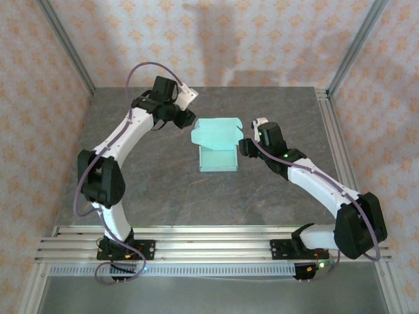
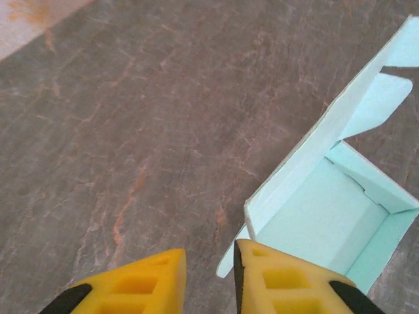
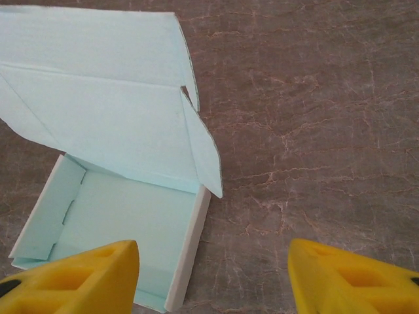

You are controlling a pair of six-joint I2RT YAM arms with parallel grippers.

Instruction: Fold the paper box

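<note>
The paper box (image 1: 217, 158) is a pale mint-green open tray in the middle of the table, with its lid (image 1: 216, 131) standing up at the far side. My left gripper (image 1: 185, 120) hovers off the box's far left corner. Its yellow fingers (image 2: 281, 278) are a narrow gap apart, with only table between them, beside the box (image 2: 314, 216). My right gripper (image 1: 245, 146) is at the box's right side and partly open. One of its fingers (image 3: 78, 275) is over the tray (image 3: 124, 216), the other over the table. The right wall (image 3: 190, 255) stands between them, untouched.
The dark stone-patterned table (image 1: 163, 190) stretches to either side of the box. Aluminium rails (image 1: 209, 239) run along the near edge, and a frame rail (image 1: 330, 131) runs along the right. Patterned walls close off the back and sides.
</note>
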